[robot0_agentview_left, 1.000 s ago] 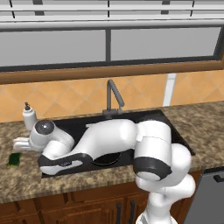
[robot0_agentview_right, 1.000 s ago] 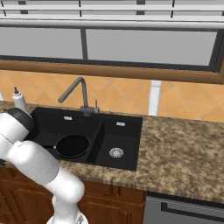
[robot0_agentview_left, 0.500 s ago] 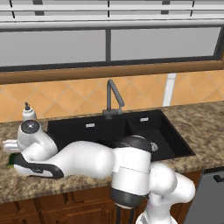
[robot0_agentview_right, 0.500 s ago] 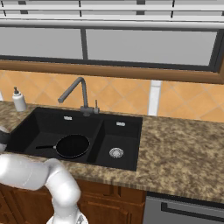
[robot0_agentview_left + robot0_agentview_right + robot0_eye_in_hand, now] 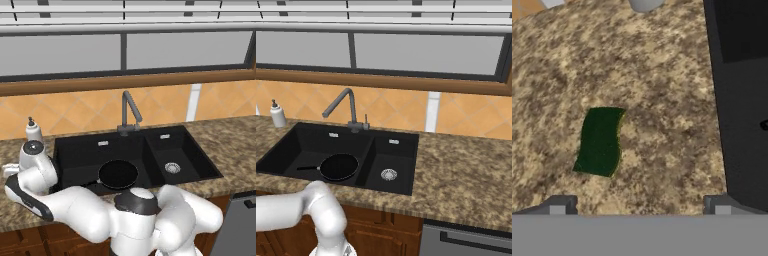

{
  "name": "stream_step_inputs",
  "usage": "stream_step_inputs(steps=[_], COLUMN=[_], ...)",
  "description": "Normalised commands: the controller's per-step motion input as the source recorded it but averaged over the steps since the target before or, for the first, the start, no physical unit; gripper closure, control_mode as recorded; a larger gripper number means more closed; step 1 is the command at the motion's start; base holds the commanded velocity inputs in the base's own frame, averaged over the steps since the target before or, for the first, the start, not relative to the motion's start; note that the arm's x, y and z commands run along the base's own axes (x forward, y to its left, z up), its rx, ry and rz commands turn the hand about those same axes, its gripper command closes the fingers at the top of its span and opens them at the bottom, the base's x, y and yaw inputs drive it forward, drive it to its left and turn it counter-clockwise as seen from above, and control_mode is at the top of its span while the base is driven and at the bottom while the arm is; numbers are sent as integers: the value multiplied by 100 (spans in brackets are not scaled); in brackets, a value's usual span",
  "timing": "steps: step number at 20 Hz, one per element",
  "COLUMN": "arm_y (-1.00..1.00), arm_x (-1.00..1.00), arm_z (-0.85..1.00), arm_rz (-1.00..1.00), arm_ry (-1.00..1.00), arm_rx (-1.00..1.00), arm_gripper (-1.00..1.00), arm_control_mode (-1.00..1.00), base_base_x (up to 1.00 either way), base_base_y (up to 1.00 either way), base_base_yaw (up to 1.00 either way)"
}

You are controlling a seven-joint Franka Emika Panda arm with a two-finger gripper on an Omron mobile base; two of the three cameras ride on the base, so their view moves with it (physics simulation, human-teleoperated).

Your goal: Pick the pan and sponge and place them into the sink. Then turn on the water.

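The green sponge [image 5: 601, 141] lies flat on the speckled granite counter [image 5: 662, 75]. It is ahead of my open gripper [image 5: 639, 206] and nearer the left fingertip [image 5: 559, 205]; nothing is between the fingers. The black pan [image 5: 118, 174] rests in the larger basin of the black sink [image 5: 75, 150], its handle pointing left. In the right base view the pan [image 5: 339, 166] sits left of the smaller bowl of the sink [image 5: 401, 150]. The sink's edge [image 5: 737, 100] runs along the right of the hand view. My arm reaches over the counter left of the sink. Water is out of view.
The grey faucet [image 5: 129, 111] stands behind the divider between the basins, also seen as faucet [image 5: 342, 102]. A white soap bottle [image 5: 33, 131] stands at the counter's back left; its base [image 5: 644, 4] shows beyond the sponge. A dishwasher front [image 5: 240, 225] is at lower right.
My arm has swung left from above the sink to the counter beside it, and now covers the sponge in the left base view. The gripper stays open. The pan has not moved.
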Motion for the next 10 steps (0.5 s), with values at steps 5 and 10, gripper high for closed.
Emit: stream_step_inputs(steps=[5,10], arm_y=[29,29], arm_x=[5,16], arm_z=[-8,-9], arm_rz=[0,0], arm_ry=[0,3], arm_rx=[-1,-3], arm_gripper=[-100,-100], arm_control_mode=[-100,-100], base_base_x=[0,0], base_base_y=[0,0], base_base_yaw=[0,0])
